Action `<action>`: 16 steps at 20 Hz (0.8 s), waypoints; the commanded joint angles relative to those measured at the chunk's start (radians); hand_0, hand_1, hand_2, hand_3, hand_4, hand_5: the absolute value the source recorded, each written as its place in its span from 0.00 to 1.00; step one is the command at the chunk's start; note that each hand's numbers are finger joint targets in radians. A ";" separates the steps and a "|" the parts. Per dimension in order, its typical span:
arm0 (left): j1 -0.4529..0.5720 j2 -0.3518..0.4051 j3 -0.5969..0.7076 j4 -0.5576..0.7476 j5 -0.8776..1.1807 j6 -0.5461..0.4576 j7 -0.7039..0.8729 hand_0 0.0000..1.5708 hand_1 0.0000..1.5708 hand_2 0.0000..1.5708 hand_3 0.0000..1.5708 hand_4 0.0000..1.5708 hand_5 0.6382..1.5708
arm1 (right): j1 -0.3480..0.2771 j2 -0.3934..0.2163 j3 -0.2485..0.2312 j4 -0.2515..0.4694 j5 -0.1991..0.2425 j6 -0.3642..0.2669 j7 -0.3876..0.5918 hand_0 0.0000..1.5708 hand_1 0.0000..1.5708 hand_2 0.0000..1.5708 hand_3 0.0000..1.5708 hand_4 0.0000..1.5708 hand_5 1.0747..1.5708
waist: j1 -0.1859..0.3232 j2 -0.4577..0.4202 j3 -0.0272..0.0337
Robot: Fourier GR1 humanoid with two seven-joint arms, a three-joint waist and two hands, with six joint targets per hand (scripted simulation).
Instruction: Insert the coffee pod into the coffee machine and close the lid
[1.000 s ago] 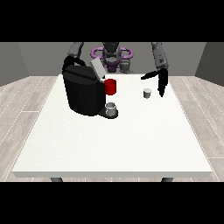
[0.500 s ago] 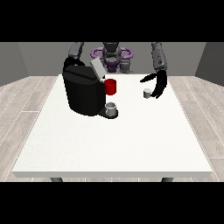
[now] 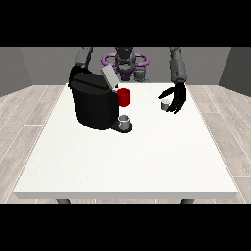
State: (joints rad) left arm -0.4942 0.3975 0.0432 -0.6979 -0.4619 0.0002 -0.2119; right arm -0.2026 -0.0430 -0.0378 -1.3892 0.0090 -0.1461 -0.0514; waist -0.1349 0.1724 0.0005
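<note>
Pod [image 3: 165, 103] stands on the table [image 3: 147, 157], upright, at about 3 o'clock from the machine [image 3: 95, 100] and well apart from it. The hand at the view's right [image 3: 177, 98] hangs just beside the pod at its 3 o'clock, fingers spread wide and relaxed, holding nothing. Lid [image 3: 109, 77] stands raised.

Risk: closing off-centre could tip or push the small pod away. The other hand is hidden behind the machine; state cannot be told.

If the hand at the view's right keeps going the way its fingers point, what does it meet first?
Most likely the coffee pod. The hand at the view's right has its fingers spread toward the small pod just beside them on the table. Depth is hard to judge from this one view, so contact isn't certain.
</note>
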 commanded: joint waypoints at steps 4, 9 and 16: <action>-0.012 -0.035 -0.003 0.047 -0.069 0.137 -0.078 0.44 0.44 0.54 0.41 0.18 1.00 | -0.009 0.022 -0.016 0.036 -0.007 -0.020 -0.048 0.00 0.00 0.00 0.00 0.33 1.00 | 0.027 0.014 -0.0006; -0.082 -0.037 -0.010 0.081 -0.112 0.148 -0.029 0.59 0.59 0.66 0.53 0.23 1.00 | -0.039 0.012 -0.046 0.062 -0.048 0.004 -0.035 0.00 0.00 0.00 0.00 0.32 1.00 | 0.015 0.006 -0.0004; -0.108 -0.011 -0.025 0.143 -0.179 0.170 -0.037 0.71 0.71 0.75 0.61 0.18 1.00 | -0.035 -0.004 -0.040 0.052 -0.049 0.023 -0.038 0.00 0.00 0.00 0.00 0.25 1.00 | -0.007 0.026 -0.0004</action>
State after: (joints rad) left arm -0.5809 0.3956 0.0368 -0.5743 -0.6030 0.1727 -0.2897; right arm -0.2318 -0.0364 -0.0512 -1.3875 -0.0170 -0.1432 -0.0542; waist -0.1509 0.1953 0.0036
